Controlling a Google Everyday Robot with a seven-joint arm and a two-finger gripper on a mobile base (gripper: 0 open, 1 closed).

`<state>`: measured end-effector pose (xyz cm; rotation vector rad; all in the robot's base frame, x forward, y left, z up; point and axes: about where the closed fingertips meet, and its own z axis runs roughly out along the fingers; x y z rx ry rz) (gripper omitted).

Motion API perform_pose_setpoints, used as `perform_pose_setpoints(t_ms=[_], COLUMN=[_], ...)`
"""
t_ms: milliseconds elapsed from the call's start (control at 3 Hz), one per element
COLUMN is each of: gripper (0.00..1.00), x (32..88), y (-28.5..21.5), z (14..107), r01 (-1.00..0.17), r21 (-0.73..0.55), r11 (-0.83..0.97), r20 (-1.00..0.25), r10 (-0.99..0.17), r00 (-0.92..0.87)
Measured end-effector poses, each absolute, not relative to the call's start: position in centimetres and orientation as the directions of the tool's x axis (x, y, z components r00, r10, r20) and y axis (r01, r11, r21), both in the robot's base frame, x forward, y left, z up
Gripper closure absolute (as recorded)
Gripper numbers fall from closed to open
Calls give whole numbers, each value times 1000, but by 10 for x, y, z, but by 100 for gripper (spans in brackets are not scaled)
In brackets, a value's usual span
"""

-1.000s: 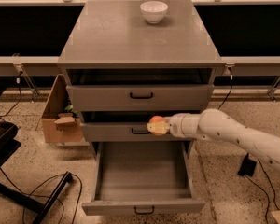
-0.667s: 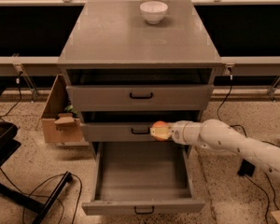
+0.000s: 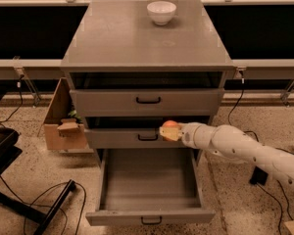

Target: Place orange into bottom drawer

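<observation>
The bottom drawer (image 3: 147, 180) is shown pulled well out from the grey cabinet (image 3: 137, 43), its front panel and small black handle nearest the camera. The grey floor of the drawer is exposed from above and bounded by two side walls and the front lip. The middle drawer (image 3: 117, 138) and the top drawer (image 3: 147, 102) are pushed in, so that the front of the middle drawer forms the rear upper edge of the opening.

The gripper (image 3: 169, 132) is seen at the right part of the middle drawer's front, just right of that drawer's handle and above the rear of the open drawer. The orange (image 3: 171, 125) is clasped between the fingers, clear of the drawer floor below. The white arm (image 3: 245, 151) is extended nearly level from the lower right, with the wrist pointed leftward toward the cabinet face.

A white bowl (image 3: 161, 12) is set on the cabinet top near its rear edge. A cardboard box (image 3: 56, 131) is placed just beside the cabinet's left side, and black cables (image 3: 59, 199) are spread on the speckled floor left of the open drawer.
</observation>
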<state>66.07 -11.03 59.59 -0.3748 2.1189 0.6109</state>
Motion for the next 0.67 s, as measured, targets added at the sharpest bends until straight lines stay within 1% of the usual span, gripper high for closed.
perform_pose_setpoints(t_ms=[333, 667], gripper=[100, 100], x=[663, 657], y=[-109, -109], z=[570, 511], r01=[-457, -448], r21=[299, 355], r11=[838, 821], r20=[-788, -721], r10=[-54, -64], r00=[-613, -690])
